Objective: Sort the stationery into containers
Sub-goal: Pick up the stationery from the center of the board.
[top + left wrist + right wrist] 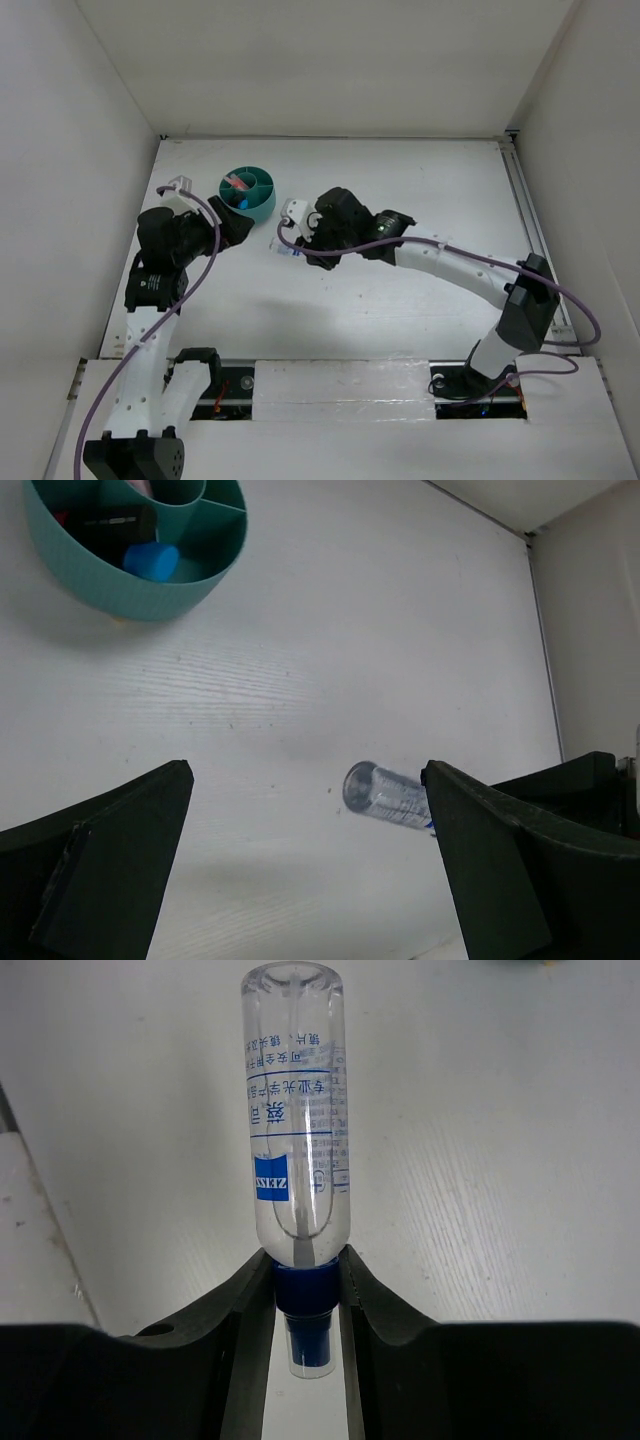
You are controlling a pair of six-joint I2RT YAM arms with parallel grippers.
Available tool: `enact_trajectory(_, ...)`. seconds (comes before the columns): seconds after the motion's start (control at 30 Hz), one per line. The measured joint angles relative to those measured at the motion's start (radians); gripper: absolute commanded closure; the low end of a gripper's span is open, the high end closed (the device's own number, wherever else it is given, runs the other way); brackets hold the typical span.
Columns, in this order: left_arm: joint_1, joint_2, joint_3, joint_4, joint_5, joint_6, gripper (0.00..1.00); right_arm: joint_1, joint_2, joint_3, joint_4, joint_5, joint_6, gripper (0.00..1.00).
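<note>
Item: clear-blue tube (295,1110), held at its blue collar.
I logged my right gripper (308,1272) pinched narrowly on that collar, the tube's body jutting past the fingertips, near the teal tub (247,193); my left gripper (307,775) stood wide open, empty.

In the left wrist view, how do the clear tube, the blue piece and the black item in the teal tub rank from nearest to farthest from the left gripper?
1. The clear tube, just ahead, on the right.
2. The blue piece, in the teal tub's near compartment, upper left.
3. The black item, behind the blue piece, same tub.
</note>
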Motion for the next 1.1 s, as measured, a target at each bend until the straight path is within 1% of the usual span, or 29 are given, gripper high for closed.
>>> enact_trajectory(0.13,0.000,-0.010,-0.002,0.019,0.056,0.005,0.00,0.034,0.062,0.105,-0.072,-0.061,-0.066,1.00)
enact_trajectory(0.27,0.000,-0.013,-0.003,0.039,0.101,0.010,0.00,0.037,0.118,0.193,-0.129,-0.108,-0.108,1.00)
enact_trajectory(0.5,0.000,-0.014,-0.017,0.055,0.156,0.013,0.00,0.035,0.174,0.322,-0.157,-0.142,-0.123,1.00)
enact_trajectory(0.67,0.000,-0.014,-0.017,0.058,0.157,0.013,0.00,0.036,0.179,0.358,-0.146,-0.158,-0.105,1.00)
enact_trajectory(1.1,0.000,-0.014,-0.018,0.060,0.155,0.013,0.00,0.037,0.179,0.380,-0.119,-0.159,-0.051,1.00)
